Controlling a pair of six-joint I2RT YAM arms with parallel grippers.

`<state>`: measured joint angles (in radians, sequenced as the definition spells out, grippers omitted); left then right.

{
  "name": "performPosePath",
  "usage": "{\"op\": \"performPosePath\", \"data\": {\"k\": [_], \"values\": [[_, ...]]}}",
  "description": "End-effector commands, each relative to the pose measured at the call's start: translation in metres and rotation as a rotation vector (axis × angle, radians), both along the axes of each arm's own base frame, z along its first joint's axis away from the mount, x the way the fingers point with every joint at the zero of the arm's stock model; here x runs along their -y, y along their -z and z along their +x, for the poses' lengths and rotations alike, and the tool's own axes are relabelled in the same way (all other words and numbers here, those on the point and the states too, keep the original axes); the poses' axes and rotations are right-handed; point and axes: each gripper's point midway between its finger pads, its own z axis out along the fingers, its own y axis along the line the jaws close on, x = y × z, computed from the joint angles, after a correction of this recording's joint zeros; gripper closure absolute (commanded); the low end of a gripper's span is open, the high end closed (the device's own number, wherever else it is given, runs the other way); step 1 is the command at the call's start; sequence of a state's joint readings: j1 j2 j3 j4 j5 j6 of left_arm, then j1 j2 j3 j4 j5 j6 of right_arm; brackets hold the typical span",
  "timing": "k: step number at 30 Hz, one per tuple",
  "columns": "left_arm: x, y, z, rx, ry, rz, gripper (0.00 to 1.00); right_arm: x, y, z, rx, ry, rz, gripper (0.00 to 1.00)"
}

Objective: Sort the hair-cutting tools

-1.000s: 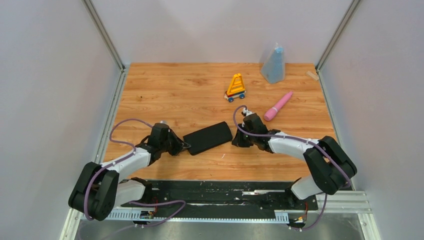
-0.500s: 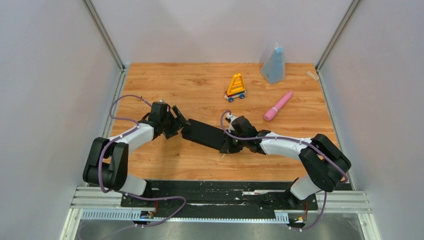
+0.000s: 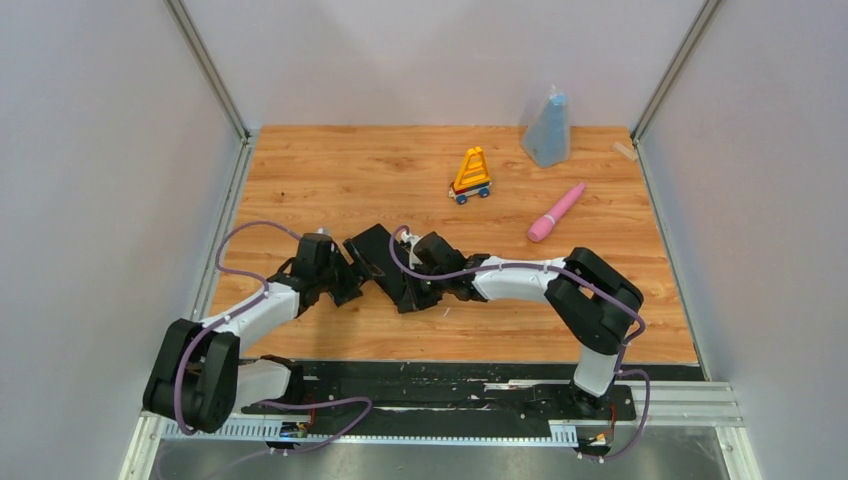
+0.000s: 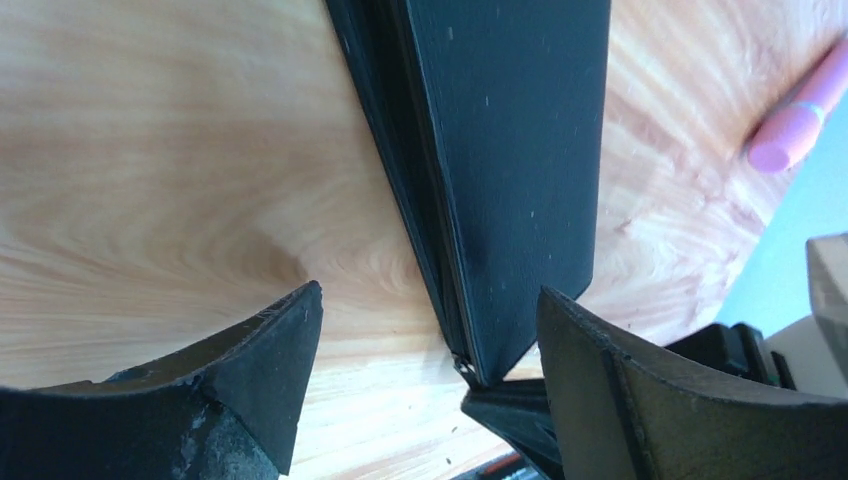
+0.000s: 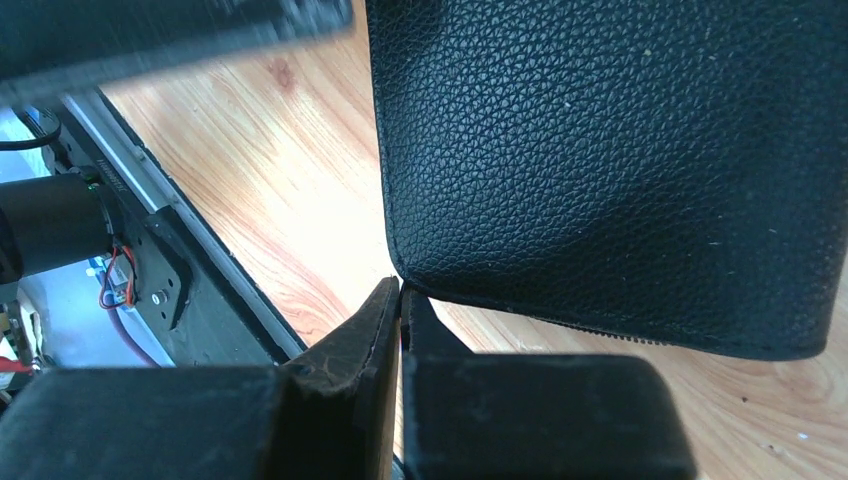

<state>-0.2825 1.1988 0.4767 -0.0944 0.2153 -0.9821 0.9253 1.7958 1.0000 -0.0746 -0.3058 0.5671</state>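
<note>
Case (image 3: 380, 262), black and pebble-grained, flat, with a zipped edge.

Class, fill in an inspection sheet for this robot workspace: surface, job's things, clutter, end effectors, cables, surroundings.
Surface: wooden table, no spills seen.
Job's things: black case mid-table between the arms; no scissors or combs in view.
Clutter: toy, pink wand, blue bag and small beige block towards the far right.
End effectors: left end effector open, the case's corner between its fingers; right end effector shut at the case's edge.
Cables: purple cables loop beside both arms.
Surroundings: plain walls, metal posts.
</note>
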Motion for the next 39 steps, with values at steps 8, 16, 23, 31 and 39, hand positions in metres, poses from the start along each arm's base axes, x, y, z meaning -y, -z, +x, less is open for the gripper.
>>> {"op": "performPosePath", "data": {"k": [8, 16, 23, 31, 39], "values": [[0.066, 0.008, -0.011, -0.012, 0.08, -0.168, 0.36, -0.017, -0.009, 0.003, 0.027, -0.018, 0.052, 1.0], [0.054, 0.032, -0.015, -0.067, 0.025, -0.1, 0.96, 0.005, -0.003, -0.011, 0.021, -0.031, 0.013, 1.0], [0.028, 0.037, -0.01, -0.08, 0.002, -0.036, 1.0, 0.07, 0.024, -0.025, 0.04, 0.055, -0.13, 1.0], [0.031, 0.029, -0.016, -0.077, 0.126, -0.006, 1.0, 0.162, 0.031, 0.029, -0.007, 0.447, -0.137, 1.0], [0.047, 0.024, -0.04, -0.09, 0.341, -0.057, 1.0, 0.179, 0.012, 0.061, 0.028, 0.508, -0.064, 1.0]]}}
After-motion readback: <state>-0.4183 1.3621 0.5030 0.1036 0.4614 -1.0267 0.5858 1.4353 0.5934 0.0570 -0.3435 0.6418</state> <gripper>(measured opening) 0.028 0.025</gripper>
